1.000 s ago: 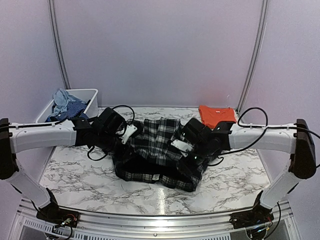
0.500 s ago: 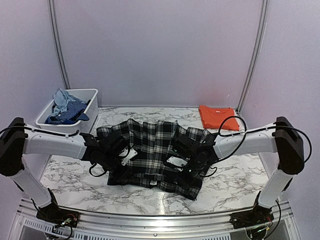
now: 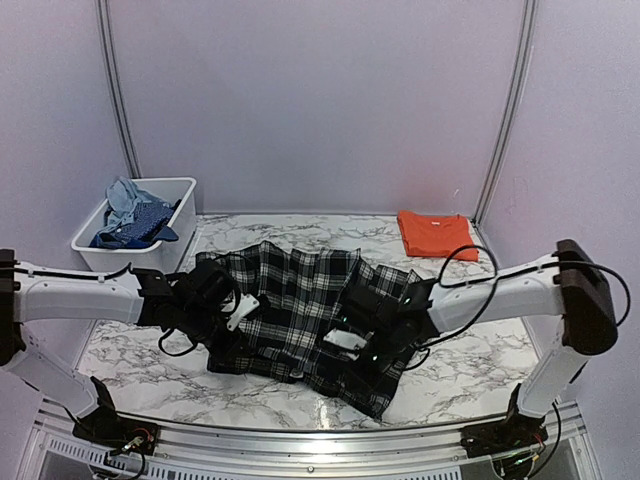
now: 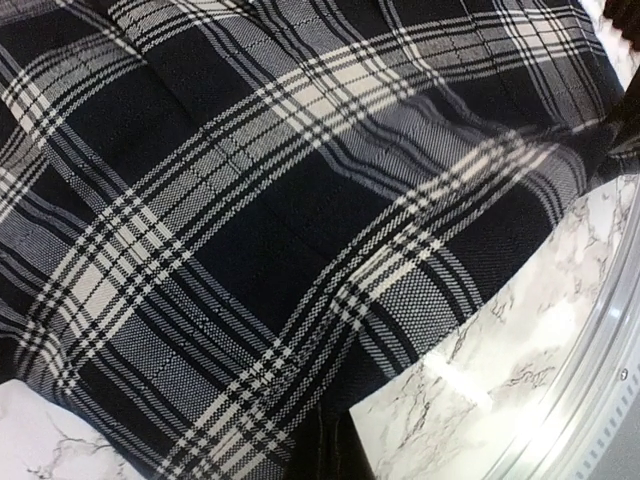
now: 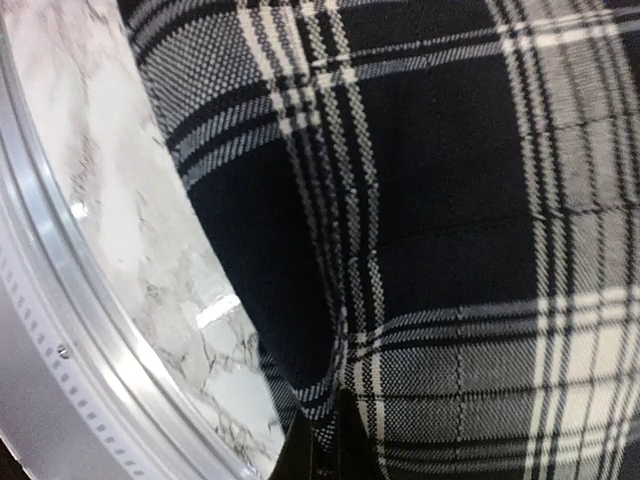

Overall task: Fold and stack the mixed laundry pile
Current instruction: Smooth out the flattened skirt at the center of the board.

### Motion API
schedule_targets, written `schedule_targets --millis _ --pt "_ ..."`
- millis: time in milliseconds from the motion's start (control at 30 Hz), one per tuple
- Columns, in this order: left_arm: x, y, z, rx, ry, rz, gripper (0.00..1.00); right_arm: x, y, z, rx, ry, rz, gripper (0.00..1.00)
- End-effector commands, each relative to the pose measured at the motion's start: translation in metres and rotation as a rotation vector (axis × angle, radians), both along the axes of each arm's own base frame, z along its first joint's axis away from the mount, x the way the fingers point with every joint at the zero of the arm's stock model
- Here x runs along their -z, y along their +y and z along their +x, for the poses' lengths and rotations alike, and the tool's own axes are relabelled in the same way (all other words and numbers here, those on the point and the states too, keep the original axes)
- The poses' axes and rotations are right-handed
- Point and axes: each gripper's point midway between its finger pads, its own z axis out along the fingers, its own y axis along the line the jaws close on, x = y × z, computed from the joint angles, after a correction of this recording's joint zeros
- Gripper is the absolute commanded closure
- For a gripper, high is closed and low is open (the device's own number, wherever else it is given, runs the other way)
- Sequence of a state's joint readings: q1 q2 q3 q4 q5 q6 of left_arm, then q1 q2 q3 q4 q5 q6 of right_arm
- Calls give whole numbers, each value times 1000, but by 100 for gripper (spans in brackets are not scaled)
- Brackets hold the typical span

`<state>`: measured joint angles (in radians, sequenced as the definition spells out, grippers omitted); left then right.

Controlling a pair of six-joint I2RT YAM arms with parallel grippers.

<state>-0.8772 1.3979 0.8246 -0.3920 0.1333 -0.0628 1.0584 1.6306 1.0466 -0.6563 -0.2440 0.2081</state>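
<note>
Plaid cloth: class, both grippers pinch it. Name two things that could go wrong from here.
1. The plaid cloth has its near corner close to the front rail; a pull that way may drag it off.
2. It is rumpled between the left gripper and right gripper, so the fold may set crooked.

bright even light; glare on table [image 3: 321,398] near edge; wrist views slightly soft.

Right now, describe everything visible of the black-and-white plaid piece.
The plaid piece is woven cloth, black with white and grey checks. It lies spread but rumpled across the middle of the marble table, its near right corner reaching toward the metal edge. The left gripper and right gripper are shut on its near part, one at each side. It lies apart from the orange T-shirt and the white bin.
</note>
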Motion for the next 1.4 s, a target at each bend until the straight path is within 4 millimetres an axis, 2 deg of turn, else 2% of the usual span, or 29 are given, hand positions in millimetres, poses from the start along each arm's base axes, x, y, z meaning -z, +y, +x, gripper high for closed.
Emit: schedule_targets --millis 0,67,167,233,333,400,467,533,600,633,667,767,800,867,933,967,1033,1133,1200,1233,1367 --pt "27 11 -11 -16 79 60 100 53 7 -42 -40 166 -46 100" --pt "36 16 -12 -37 90 79 100 66 7 -46 -43 193 -67 100" --pt "50 23 -11 -84 111 117 100 77 4 -40 -13 199 -102 100" --pt "64 28 -7 -115 135 163 100 79 -2 -26 30 193 -111 100" --pt "70 26 8 -157 142 178 100 77 -19 11 107 169 -144 100" --pt "67 20 17 -165 131 170 100 66 -25 40 132 126 -153 100" --pt "59 13 27 -176 114 149 100 56 -29 60 125 76 -179 100" --pt "48 7 35 -188 98 117 100 47 -34 74 108 27 -203 100" --pt "35 3 38 -189 77 85 100 35 -31 79 69 -9 -202 100" --pt "29 4 39 -193 62 75 94 24 -24 74 33 -18 -170 99" --pt "23 5 39 -190 52 60 84 15 -18 68 3 -27 -150 96" --pt "-2 12 41 -213 2 2 47 -7 9 27 -136 -14 -86 81" --pt "-13 15 42 -227 -15 -27 31 -13 16 8 -182 20 -56 75" --pt "-34 20 44 -277 -52 -89 3 -26 22 -12 -189 79 3 62" --pt "-53 21 45 -312 -77 -154 1 -41 21 -9 -123 104 88 50" --pt "-59 21 47 -335 -83 -180 1 -48 18 1 -58 103 133 47" --pt "-64 20 52 -386 -77 -217 1 -61 13 30 82 100 245 47" --pt "-56 12 62 -423 -39 -212 1 -70 3 71 259 45 304 55" --pt "-44 10 69 -464 -11 -182 1 -58 -5 86 338 35 269 60" --pt "-35 13 72 -493 7 -158 1 -45 -7 89 360 51 241 63" --pt "1 12 70 -525 110 -100 1 1 -16 83 395 109 157 64"
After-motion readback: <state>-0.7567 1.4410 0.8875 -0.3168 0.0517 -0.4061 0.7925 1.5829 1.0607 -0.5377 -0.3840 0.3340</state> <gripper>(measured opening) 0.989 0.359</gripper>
